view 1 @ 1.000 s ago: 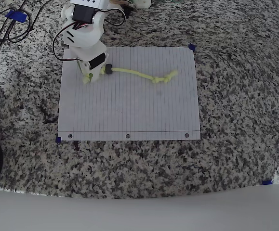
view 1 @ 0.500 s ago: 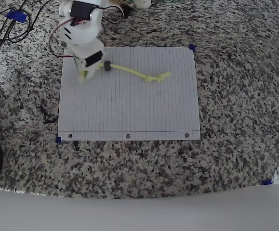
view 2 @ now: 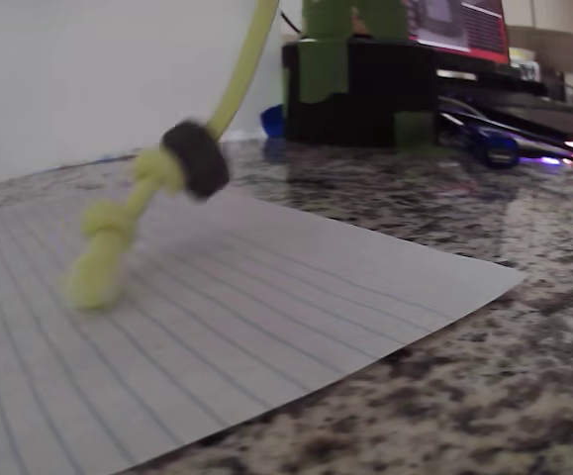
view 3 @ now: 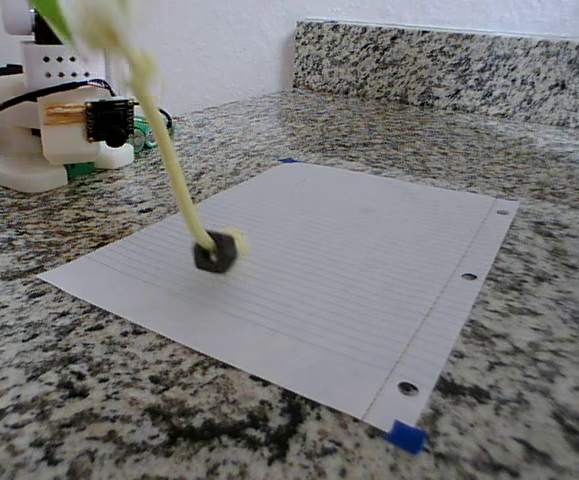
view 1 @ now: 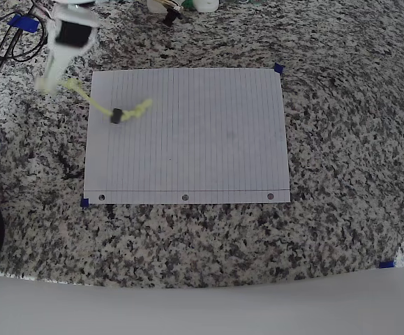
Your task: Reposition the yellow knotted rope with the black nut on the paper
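A white robot arm (view 1: 65, 42), smeared by motion blur, reaches over the speckled granite bench (view 1: 341, 139) just off the top-left corner of the paper (view 1: 202, 153) in the overhead view, with the yellow knotted rope (view 1: 97, 103) hanging from its gripper (view 1: 48, 85). The blur hides the jaws, so whether they are pinching the cord or merely pressed near it cannot be told for certain, though the rope's upper end runs straight up into the gripper's tip. From there the cord slants down across the sheet's left edge to the black nut (view 1: 116, 116), which sits over the paper near its top-left corner, with the knotted, frayed tail just past it. In the wrist view the rope (view 2: 128, 213) drops in from the top edge, where it is cut off, and passes through the nut (view 2: 197, 158); the knotted end below reaches down to the lined sheet (view 2: 266, 307), but the softness of the picture leaves it unclear whether the nut itself rests on the paper or hangs just above it. In the fixed view the nut (view 3: 216, 251) appears at the sheet's surface, the rope (view 3: 164, 150) rising steeply to a blurred shape at the top-left corner of the frame. Small blue tape tabs (view 3: 406, 436) mark the paper's corners.
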